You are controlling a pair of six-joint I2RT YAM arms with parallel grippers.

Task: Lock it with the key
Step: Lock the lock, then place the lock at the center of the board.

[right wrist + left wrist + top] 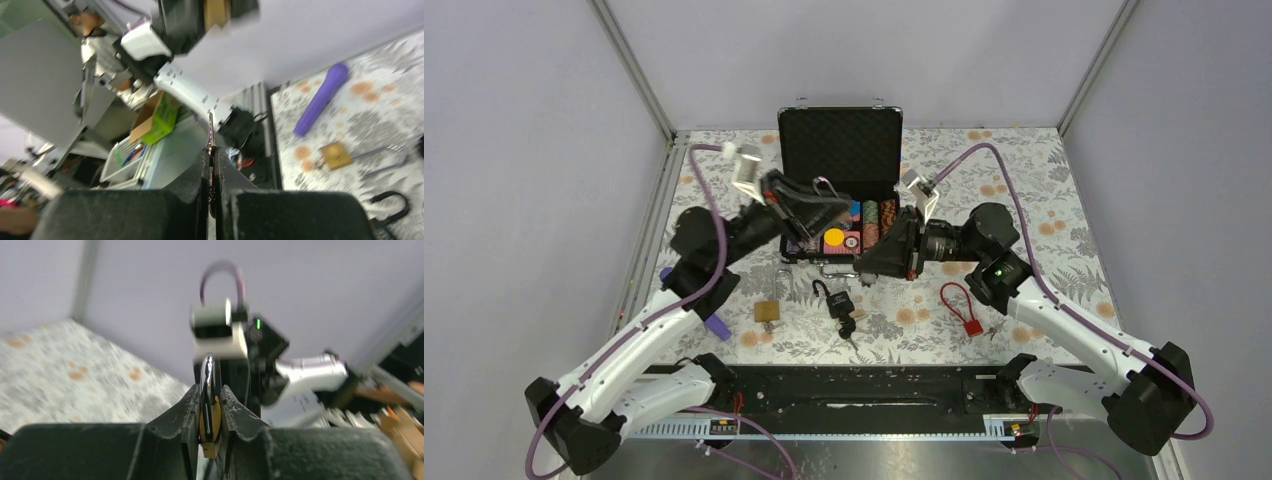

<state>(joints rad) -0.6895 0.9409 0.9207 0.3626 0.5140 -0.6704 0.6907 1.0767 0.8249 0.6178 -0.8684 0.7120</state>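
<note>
My left gripper (816,212) is raised in front of the open case and is shut on a small brass padlock (210,420). The padlock stands edge-on between the fingers, with its silver shackle (207,375) pointing up. My right gripper (866,262) faces the left one from the right and is shut on a key. The key's thin blade (211,134) sticks out past the fingertips. In the top view the padlock's shackle shows as a small loop at the left fingertips, the key is too small to make out, and a gap shows between the two grippers.
An open black case (842,140) with coloured chips stands at the back. On the patterned table lie a second brass padlock (767,311) with a long shackle, a black padlock (837,299) with keys, a red cable lock (965,312) and a purple pen (715,326).
</note>
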